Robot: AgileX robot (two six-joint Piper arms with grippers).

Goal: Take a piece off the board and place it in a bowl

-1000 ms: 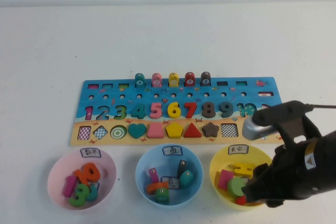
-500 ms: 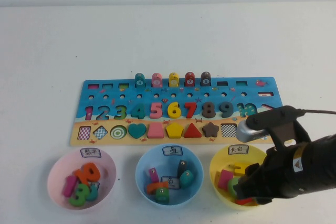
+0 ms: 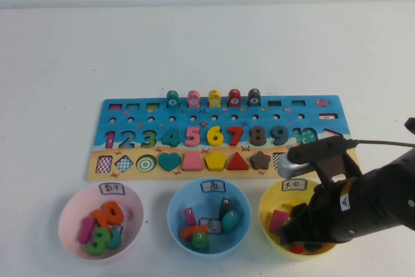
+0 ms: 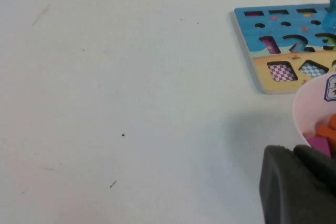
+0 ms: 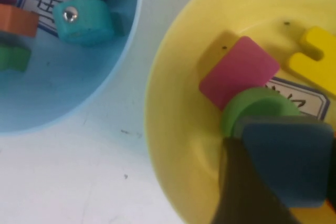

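Observation:
My right gripper point(image 3: 299, 228) is low inside the yellow bowl point(image 3: 267, 202), and the arm hides most of the bowl in the high view. In the right wrist view the gripper point(image 5: 286, 156) is shut on the dark slate-blue square piece point(image 5: 289, 163). It holds the piece just over a green round piece point(image 5: 252, 106), a pink square point(image 5: 236, 72) and a yellow piece point(image 5: 315, 51) lying in the yellow bowl point(image 5: 173, 108). The board point(image 3: 130, 121) lies behind the bowls. My left gripper point(image 4: 294, 182) is shut, beside the pink bowl point(image 4: 304, 114), out of the high view.
A pink bowl point(image 3: 71, 209) and a blue bowl point(image 3: 178, 202) with several pieces stand left of the yellow bowl, in front of the board. Numbers, shape pieces and fish pegs fill part of the board. White table extends behind the board and to the left.
My right arm has moved left and down, bringing the gripper with the slate-blue piece deeper over the yellow bowl. The board and the other bowls have not moved.

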